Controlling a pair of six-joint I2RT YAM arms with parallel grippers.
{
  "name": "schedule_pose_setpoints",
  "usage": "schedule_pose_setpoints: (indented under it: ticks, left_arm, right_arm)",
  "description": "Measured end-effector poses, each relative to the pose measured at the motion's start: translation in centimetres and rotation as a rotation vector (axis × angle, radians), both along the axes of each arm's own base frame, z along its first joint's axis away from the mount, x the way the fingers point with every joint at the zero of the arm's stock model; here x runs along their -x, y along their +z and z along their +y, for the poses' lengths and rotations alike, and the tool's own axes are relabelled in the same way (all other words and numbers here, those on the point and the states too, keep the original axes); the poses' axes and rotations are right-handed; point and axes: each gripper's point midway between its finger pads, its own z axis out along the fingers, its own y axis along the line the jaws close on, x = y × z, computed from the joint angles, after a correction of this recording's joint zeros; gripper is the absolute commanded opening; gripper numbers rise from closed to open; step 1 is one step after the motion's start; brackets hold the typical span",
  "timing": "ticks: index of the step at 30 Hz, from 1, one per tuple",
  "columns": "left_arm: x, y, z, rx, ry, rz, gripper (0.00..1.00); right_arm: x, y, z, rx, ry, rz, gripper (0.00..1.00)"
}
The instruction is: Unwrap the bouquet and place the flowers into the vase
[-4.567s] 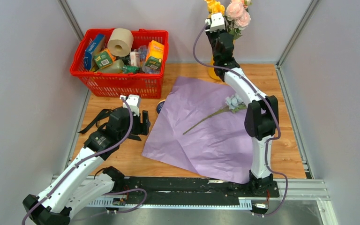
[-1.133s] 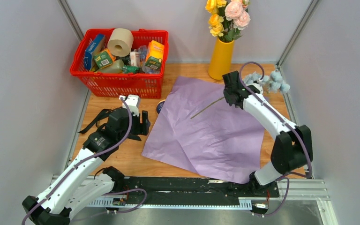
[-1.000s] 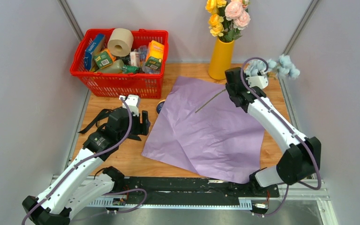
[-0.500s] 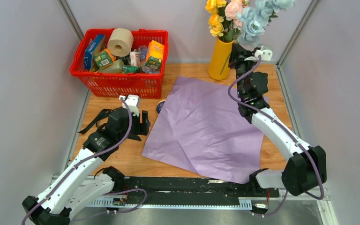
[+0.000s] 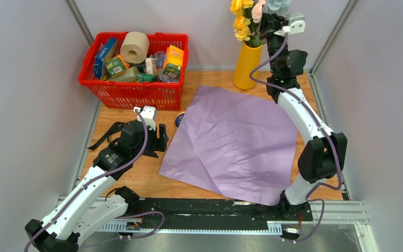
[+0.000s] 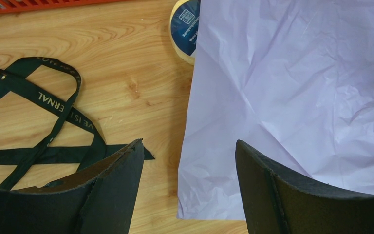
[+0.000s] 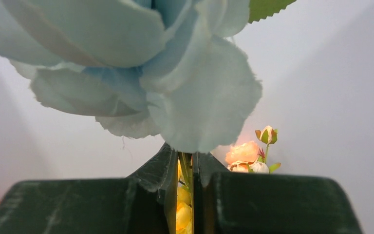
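Pale blue cloth flower stands upright, its green stem pinched tight in the right claw, just above and right of the tall yellow vase at the wooden bench's far edge. Left claw hangs wide open, empty, well apart.

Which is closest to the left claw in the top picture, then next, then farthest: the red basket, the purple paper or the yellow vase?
1. purple paper: its near edge lies just beside the left claw, on the claw's right.
2. red basket: further back, in the back left corner.
3. yellow vase: farthest, at the back on the right.
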Motion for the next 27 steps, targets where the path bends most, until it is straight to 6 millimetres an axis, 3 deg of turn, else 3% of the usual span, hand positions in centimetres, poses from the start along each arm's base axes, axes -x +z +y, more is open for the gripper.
schedule_pose_setpoints:
  ticks: [5, 11, 21, 27]
  left_arm:
    - [0.0, 0.0, 0.0, 0.0, 0.0, 0.0, 0.77]
    - [0.0, 0.0, 0.0, 0.0, 0.0, 0.0, 0.77]
    - [0.0, 0.0, 0.0, -0.001, 0.0, 0.001, 0.77]
    - [0.0, -0.1, 0.0, -0.002, 0.0, 0.004, 0.77]
  right_arm:
    - [-2.9, -0.8, -0.6, -0.027, -0.011, 0.023, 0.0]
    - [-5.3, -3.4, -1.0, -0.085, -0.023, 0.104, 0.0]
    - [-5.8, -4.2, -1.3, -0.127, -0.024, 0.133, 0.0]
    - [-7.8, -6.2, -1.1, -0.123, -0.037, 0.18, 0.0]
